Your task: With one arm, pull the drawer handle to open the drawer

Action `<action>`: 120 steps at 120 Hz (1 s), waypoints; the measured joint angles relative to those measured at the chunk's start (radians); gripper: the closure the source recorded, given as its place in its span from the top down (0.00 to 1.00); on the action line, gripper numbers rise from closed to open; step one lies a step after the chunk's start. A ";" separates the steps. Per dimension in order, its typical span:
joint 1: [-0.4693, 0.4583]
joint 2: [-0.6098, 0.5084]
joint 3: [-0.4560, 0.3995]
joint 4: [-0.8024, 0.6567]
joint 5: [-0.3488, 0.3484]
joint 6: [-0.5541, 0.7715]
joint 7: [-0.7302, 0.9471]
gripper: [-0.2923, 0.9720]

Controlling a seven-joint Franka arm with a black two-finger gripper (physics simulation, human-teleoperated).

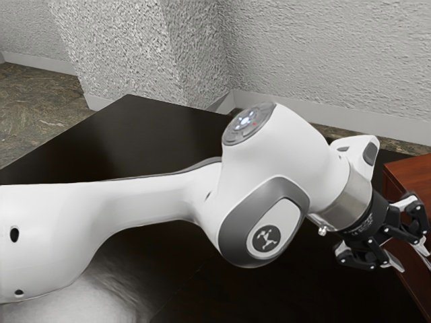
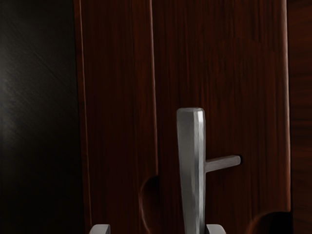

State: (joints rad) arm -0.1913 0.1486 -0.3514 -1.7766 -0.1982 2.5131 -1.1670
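One arm (image 1: 155,202) reaching low | fingers (image 2: 100,229) spread | drawer handle (image 2: 191,165) between them

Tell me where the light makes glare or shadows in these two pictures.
Exterior view: a pale sheen lies on the black table below the arm. Wrist view: the grey drawer handle catches light, and soft rounded shadows fall on the red-brown drawer front beside it.

Black table (image 1: 135,134), rough white wall (image 1: 303,47)
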 joint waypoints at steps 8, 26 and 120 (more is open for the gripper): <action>0.000 0.000 0.000 0.000 0.001 0.000 0.000 0.34; 0.000 -0.001 0.000 -0.002 0.002 -0.001 0.000 0.30; 0.001 -0.058 -0.001 -0.069 -0.002 0.000 0.004 0.27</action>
State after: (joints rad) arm -0.1900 0.0904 -0.3520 -1.8452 -0.2006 2.5132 -1.1629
